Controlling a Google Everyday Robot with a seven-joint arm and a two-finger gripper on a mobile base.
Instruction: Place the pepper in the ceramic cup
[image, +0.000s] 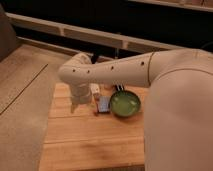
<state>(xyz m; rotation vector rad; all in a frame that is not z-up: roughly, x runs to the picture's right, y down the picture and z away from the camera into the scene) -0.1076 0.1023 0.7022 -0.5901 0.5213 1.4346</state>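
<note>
camera view. the gripper (75, 106) hung over the left part of the wooden worktop (90, 145), its fingers spread wide and holding nothing i could see. the pepper (96, 111) lay on the worktop just right of it, at the near corner of the flat blue object (104, 104), near the green bowl (125, 103). a small white vessel (94, 89) stood behind the blue object; whether it was the ceramic cup i could not tell. to grasp well, i judged, i should centre the fingers over the pepper and descend clear of the blue object.
</note>
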